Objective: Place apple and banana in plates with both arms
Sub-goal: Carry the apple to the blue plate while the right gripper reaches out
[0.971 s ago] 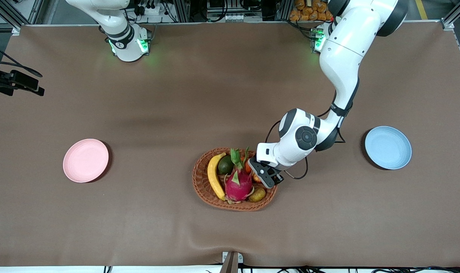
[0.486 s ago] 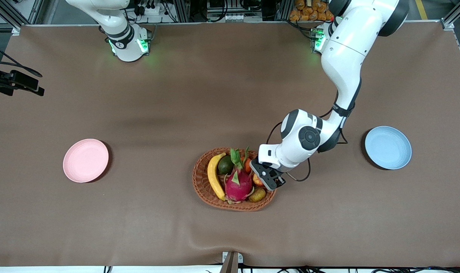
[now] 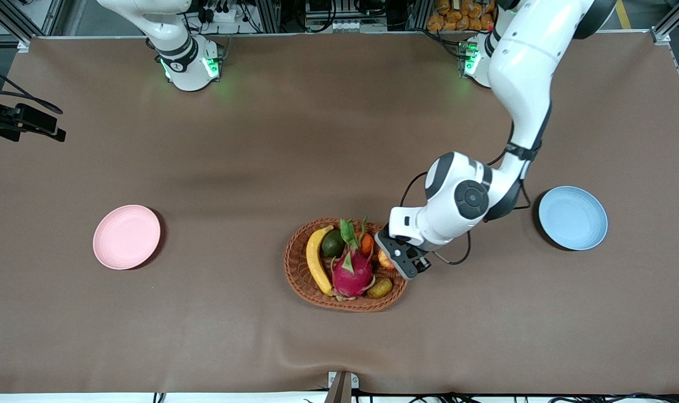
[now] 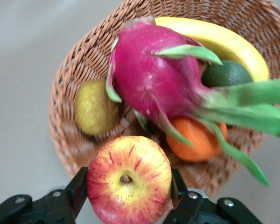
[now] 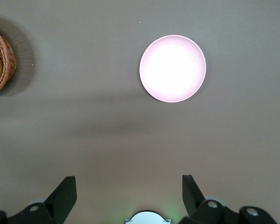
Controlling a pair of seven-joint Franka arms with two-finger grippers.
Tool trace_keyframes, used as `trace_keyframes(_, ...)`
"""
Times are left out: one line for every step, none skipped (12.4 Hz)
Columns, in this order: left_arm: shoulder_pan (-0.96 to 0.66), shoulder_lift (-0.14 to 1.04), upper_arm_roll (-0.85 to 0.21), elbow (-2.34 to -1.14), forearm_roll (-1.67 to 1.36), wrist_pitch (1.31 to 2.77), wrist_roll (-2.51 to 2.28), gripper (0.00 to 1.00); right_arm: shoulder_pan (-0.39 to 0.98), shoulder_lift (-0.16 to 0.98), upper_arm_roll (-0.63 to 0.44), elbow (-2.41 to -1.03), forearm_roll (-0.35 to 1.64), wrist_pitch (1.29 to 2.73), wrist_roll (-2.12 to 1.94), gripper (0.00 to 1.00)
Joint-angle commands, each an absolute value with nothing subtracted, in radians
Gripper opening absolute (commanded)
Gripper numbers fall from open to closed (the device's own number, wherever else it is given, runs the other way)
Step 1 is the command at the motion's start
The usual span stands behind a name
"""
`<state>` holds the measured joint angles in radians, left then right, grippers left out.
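Both left pincer fingers clamp apple, over basket.

Two plates are lying on the table: one pink plate and one blue plate. One wicker basket is standing under the left gripper. Six fruits are showing at the basket: one banana, one dragon fruit, one avocado, one orange fruit, one brownish-yellow fruit and one apple, which the left gripper is holding. Two arms are working here, each carrying one gripper; the right gripper is hanging high over the bare table.
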<state>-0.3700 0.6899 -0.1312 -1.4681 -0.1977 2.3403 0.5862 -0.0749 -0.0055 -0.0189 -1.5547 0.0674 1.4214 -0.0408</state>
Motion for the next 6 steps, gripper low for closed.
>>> trace_keyframes(-0.286,0.611,-0.133,-1.502,-0.215,2.205,0.578,0.29,-0.058,-0.003,-0.008,-1.566,0.086,1.427,-0.032,1.00)
trace_keyframes(-0.255,0.595,-0.133,-1.502,-0.218,2.159,0.572,0.29,-0.042,0.005,-0.008,-1.577,0.086,1.442,-0.026,1.00)
trace_keyframes(-0.214,0.578,-0.133,-1.502,-0.218,2.126,0.557,0.29,-0.022,0.008,-0.008,-1.591,0.086,1.465,-0.026,1.00)
trace_keyframes(-0.178,0.560,-0.133,-1.502,-0.218,2.090,0.548,0.29,-0.002,0.024,-0.008,-1.604,0.086,1.495,-0.026,1.00)
trace_keyframes(-0.141,0.546,-0.129,-1.502,-0.215,2.041,0.543,0.29,0.020,0.056,-0.008,-1.611,0.086,1.531,-0.025,1.00)
trace_keyframes(-0.102,0.531,-0.129,-1.506,-0.212,1.984,0.517,0.29,0.047,0.104,-0.008,-1.611,0.086,1.572,-0.025,1.00)
